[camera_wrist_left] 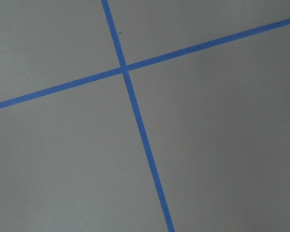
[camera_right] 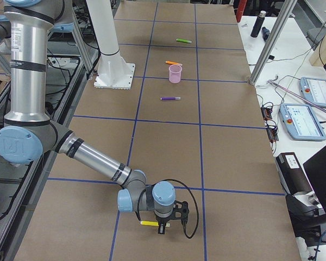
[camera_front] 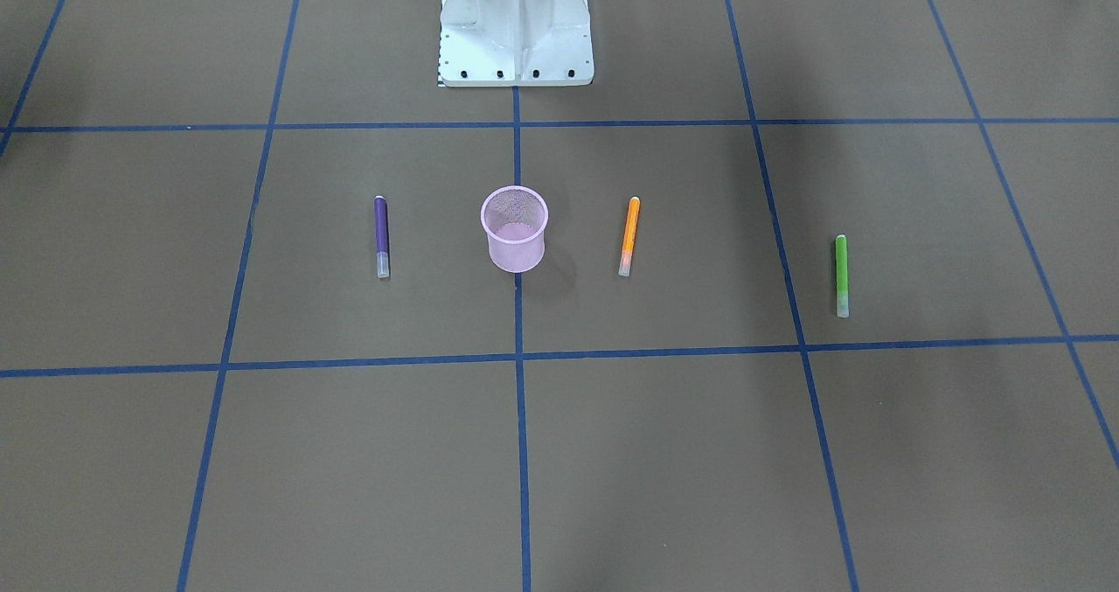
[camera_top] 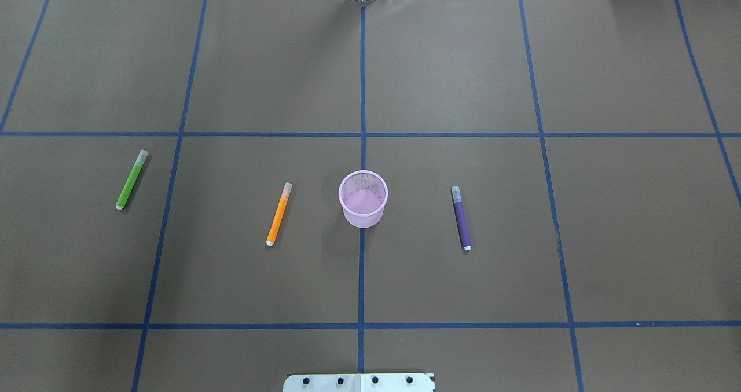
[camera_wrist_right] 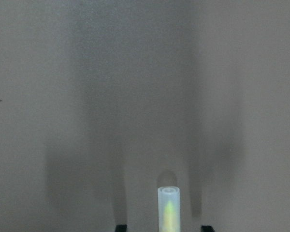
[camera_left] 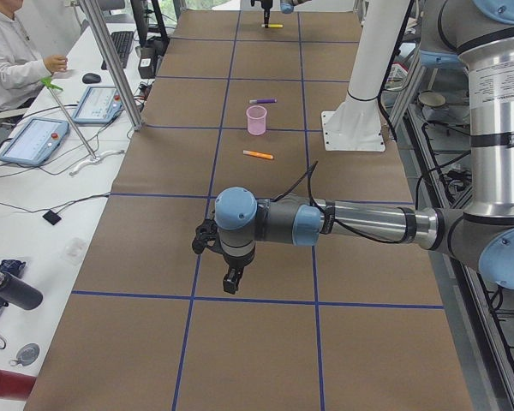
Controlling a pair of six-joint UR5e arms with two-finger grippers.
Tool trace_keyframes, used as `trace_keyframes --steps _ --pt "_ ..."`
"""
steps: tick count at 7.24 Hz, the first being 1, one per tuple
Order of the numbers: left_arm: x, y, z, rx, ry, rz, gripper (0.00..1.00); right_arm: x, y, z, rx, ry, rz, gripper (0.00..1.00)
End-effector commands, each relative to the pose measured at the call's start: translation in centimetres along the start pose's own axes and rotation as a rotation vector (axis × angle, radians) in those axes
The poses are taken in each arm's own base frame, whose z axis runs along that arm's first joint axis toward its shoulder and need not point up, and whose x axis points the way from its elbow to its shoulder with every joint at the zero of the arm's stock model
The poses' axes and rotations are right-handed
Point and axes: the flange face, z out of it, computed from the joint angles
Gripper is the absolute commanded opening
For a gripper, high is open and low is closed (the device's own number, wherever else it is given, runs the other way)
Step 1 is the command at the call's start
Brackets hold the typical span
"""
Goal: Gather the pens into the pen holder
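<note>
The pink mesh pen holder [camera_top: 363, 200] stands upright at the table's middle. An orange pen [camera_top: 278, 213] lies to its left, a green pen [camera_top: 131, 179] farther left, and a purple pen [camera_top: 461, 217] to its right. A yellowish pen [camera_right: 150, 223] lies at the table's far right end. My right gripper [camera_right: 163, 226] hangs over it. In the right wrist view its fingertips [camera_wrist_right: 121, 227] stand apart on either side of the pen's pale cap [camera_wrist_right: 168, 208] without touching it. My left gripper [camera_left: 231, 281] hovers over bare table at the left end; I cannot tell whether it is open or shut.
The white robot base [camera_front: 516, 28] stands on my side of the pen holder. Blue tape lines [camera_wrist_left: 135, 111] grid the brown table. A person, tablets and bottles are at the side bench [camera_left: 34, 137] beyond the table's edge.
</note>
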Motion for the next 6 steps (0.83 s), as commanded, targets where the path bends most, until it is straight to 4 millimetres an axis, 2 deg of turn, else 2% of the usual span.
trace_keyframes --steps 1,2,3,4,5,6 --pt "0.3 -0.1 -0.3 0.006 -0.001 0.006 1.0 0.3 0.3 0.4 -0.005 0.002 0.007 0.37" --pt "0.3 -0.1 -0.3 0.007 -0.002 0.007 1.0 0.2 0.2 0.3 -0.004 0.001 0.044 0.17" --pt "0.3 -0.1 -0.3 0.007 -0.002 0.007 1.0 0.2 0.1 0.3 -0.003 0.0 0.051 0.0" --pt "0.3 -0.1 -0.3 0.007 -0.002 0.007 1.0 0.0 -0.1 0.0 0.004 -0.001 0.048 0.0" --pt "0.3 -0.1 -0.3 0.007 -0.002 0.007 1.0 -0.8 -1.2 -0.9 0.025 -0.009 0.046 0.0" --pt "0.3 -0.1 -0.3 0.006 -0.001 0.006 1.0 -2.7 -2.9 -3.1 0.075 -0.021 0.063 0.0"
